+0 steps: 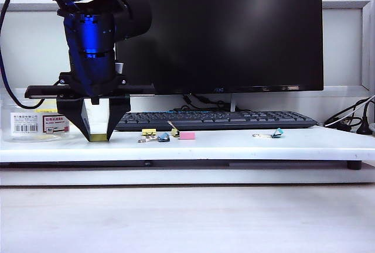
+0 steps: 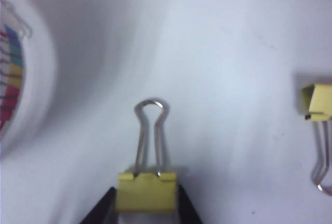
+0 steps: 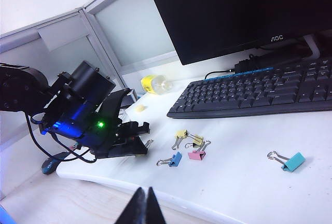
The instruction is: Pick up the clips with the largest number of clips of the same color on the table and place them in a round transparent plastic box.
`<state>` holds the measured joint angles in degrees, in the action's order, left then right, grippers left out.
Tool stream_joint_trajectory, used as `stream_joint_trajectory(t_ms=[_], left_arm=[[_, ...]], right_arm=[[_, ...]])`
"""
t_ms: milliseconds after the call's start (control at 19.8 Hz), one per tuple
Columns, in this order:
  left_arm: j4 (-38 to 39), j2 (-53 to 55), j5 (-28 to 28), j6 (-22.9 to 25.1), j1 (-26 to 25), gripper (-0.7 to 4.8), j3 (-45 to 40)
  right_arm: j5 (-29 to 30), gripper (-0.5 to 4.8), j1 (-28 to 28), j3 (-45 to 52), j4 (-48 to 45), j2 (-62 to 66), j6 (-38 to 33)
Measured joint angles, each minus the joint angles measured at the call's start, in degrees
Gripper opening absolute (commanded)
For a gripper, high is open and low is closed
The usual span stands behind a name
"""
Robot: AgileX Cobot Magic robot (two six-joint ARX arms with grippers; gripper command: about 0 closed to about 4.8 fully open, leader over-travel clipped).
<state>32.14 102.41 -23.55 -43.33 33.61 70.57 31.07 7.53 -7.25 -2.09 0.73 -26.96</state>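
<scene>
Now left gripper (image 2: pixel 146 211) clamps a yellow binder clip (image 2: pixel 147 191) beside the round transparent plastic box (image 1: pixel 35 125), its shallow hold risking slip, while right gripper (image 3: pixel 143 207) rests clenched, distant.

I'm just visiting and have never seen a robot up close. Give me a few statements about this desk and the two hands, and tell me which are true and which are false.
1. The left hand is down at the table with a yellow clip between its fingers. True.
2. The right hand is carrying a blue clip. False: it is up off the table, shut and empty.
3. A pink clip lies in front of the keyboard. True.
4. The monitor is showing a bright picture. False: its screen is dark.
5. The round transparent plastic box stands at the far right of the table. False: it stands at the left, beside the left hand.
</scene>
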Motion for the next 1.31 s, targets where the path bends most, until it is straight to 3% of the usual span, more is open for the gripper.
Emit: stream_joint_trajectory(t_ms=[101,607,910,1112,1314], left_arm=[[0.0,0.0,0.0,0.0,0.0,0.65,0.0],[0.76,0.31,0.44,1.92,-0.09,0.64,1.16],[3.63,0.22,1.6,6.32,0.07,0.64,5.75],[5.38,-3.85,-1.64,10.47,-0.11,0.64,6.03],[5.42,-11.04,-5.53,17.86,-0.35,0.63,6.05]], right_arm=[[0.0,-0.06,0.0,0.0,0.02,0.0,0.0],[-0.02,-0.06,0.0,0.0,0.02,0.0,0.0],[0.0,-0.06,0.0,0.0,0.04,0.0,0.0],[-0.02,-0.06,0.0,0.07,0.04,0.0,0.0],[-0.02,-0.06,0.0,0.07,0.15,0.0,0.0]])
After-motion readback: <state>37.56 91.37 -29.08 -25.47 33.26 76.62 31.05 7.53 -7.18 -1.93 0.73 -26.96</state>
